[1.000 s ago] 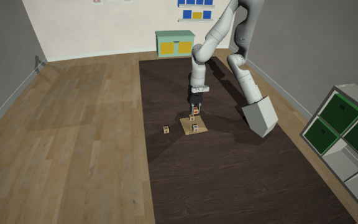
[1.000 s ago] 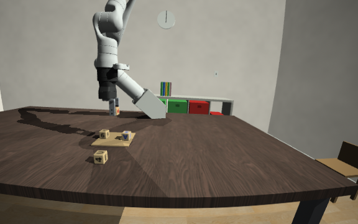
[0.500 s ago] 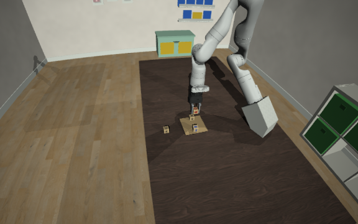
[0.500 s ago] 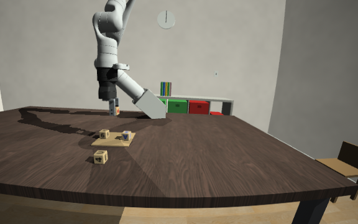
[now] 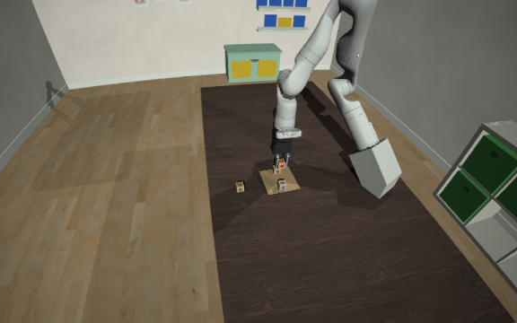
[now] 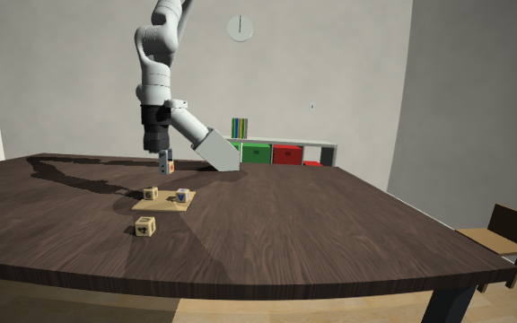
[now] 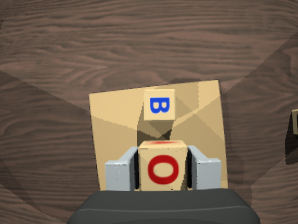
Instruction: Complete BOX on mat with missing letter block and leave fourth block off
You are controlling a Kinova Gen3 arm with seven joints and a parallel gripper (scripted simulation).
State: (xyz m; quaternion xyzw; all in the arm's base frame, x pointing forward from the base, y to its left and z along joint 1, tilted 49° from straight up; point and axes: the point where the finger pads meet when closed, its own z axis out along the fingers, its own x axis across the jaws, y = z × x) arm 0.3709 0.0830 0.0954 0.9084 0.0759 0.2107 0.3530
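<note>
My gripper (image 7: 163, 161) is shut on the block with a red O (image 7: 161, 169) on top and holds it in the air above the tan mat (image 7: 160, 132). It also shows in the exterior view (image 6: 166, 167), well above the mat (image 6: 164, 202). The block with a blue B (image 7: 160, 104) lies on the mat, beyond the held block; it also shows in the exterior view (image 6: 182, 195). A second block (image 6: 150, 193) lies on the mat's other end; the wrist view does not show it. A fourth block (image 6: 144, 225) lies on the table, off the mat.
The robot's base (image 5: 375, 166) stands on the dark table to the right of the mat. The off-mat block shows left of the mat in the top view (image 5: 240, 187). A shelf with green bins (image 5: 496, 179) stands beyond the table's right edge.
</note>
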